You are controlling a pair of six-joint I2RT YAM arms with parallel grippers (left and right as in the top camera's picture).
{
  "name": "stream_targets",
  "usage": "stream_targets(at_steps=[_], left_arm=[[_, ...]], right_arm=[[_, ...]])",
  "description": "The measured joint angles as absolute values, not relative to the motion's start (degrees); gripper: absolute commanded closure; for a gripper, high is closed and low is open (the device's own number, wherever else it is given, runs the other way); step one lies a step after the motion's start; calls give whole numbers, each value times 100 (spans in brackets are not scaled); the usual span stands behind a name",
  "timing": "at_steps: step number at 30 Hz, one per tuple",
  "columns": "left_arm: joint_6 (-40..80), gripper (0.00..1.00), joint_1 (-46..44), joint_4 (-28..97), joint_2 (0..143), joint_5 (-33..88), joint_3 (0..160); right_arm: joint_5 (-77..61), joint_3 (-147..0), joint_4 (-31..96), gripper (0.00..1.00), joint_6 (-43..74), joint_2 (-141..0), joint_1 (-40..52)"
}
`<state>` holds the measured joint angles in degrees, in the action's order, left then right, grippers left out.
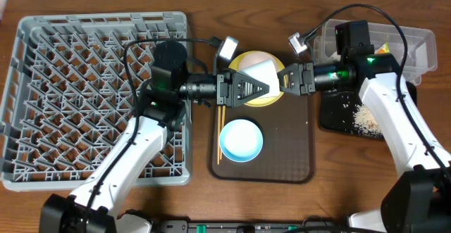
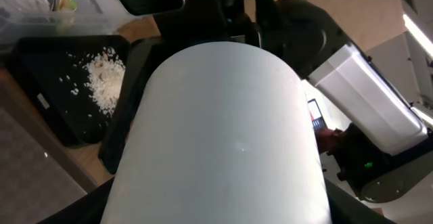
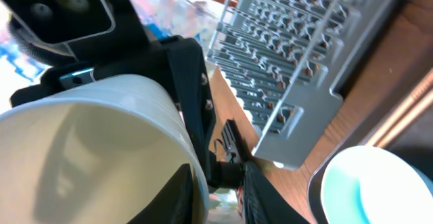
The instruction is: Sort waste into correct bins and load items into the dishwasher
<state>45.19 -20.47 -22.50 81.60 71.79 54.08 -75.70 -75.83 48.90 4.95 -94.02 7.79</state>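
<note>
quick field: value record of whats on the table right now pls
pale bowl: on its side over yellow plate, between both hands
left hand: closed on pale bowl
right hand: at bowl rim, grip unclear
blue bowl: upright on brown tray
chopsticks: tray's left edge
rice: on black tray
rack: far left

Plain pinkish-white bowl [image 1: 259, 68] at black left gripper [image 1: 262, 85] — yellow plate [image 1: 268, 101] under it. Light blue bowl [image 1: 240, 139] near it on brown tray [image 1: 282, 155]. Grey grid rack [image 1: 70, 85] behind that gripper — whitish rice [image 1: 366, 119] on black tray [image 1: 332, 117] behind right gripper [image 1: 285, 79].
</note>
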Motion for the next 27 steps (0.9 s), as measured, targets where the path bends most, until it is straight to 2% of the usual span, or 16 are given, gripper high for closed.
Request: stream_targets(at_steps=[10,19,27], left_arm=[[3804,55,-1940,-1448,8241,6803,5395],[2908,55,-1549,-403,8241,5896,5404],[2585,51,-1313,104,8241,5655,5404]], right_arm=[[-6488,-7616,5417,73,425,-9347,735],[-5863,-7614,5817,68,163,-9347,71],[-5669,-7614,6106,67,-200,-9347,-132]])
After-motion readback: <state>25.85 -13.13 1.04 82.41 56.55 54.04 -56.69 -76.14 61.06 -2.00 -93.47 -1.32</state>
